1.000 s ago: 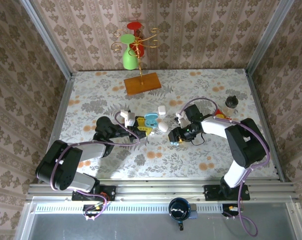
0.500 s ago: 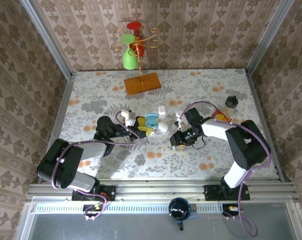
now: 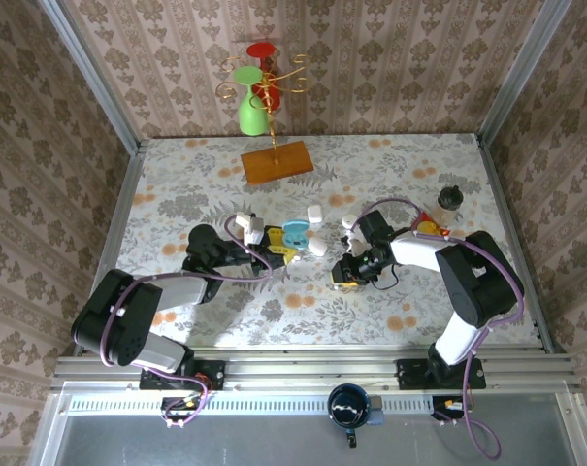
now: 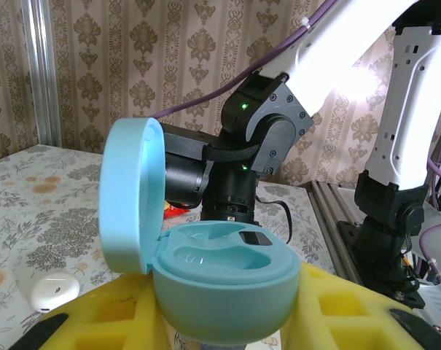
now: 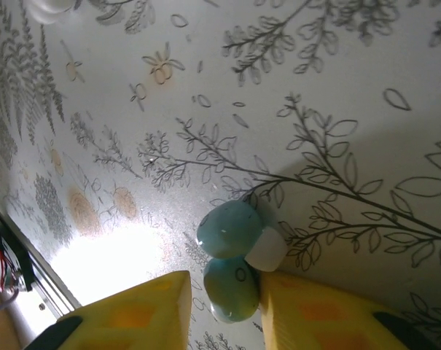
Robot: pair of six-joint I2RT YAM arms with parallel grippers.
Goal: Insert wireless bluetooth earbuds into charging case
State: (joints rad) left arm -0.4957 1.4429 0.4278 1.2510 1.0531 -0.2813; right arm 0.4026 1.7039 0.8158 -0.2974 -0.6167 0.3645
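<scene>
At the middle of a flower-printed table point(image 3: 390, 165), the left gripper point(image 4: 227, 324) clamps a pale blue charging case point(image 4: 227, 281) between its yellow fingers, lid standing open. Right of the case, well apart from it, the right gripper point(image 5: 224, 292) is tipped down to the cloth. Its 2 yellow fingers are drawn in close on either side of the pale blue earbuds point(image 5: 229, 227), 2 glossy lobes with a white tip lying on the print. Whether the pads actually press them cannot be told. A white pebble-like case point(image 3: 316, 247) rests just right of the charging case. Beyond the case, toward the back wall, a wooden board point(image 3: 277, 161) carries a gold wire stand point(image 3: 264, 87). Far right of the case stands a small black jar point(image 3: 450, 197). Damask wallpaper point(image 3: 371, 58) and aluminium posts point(image 3: 89, 73) close in the table.
</scene>
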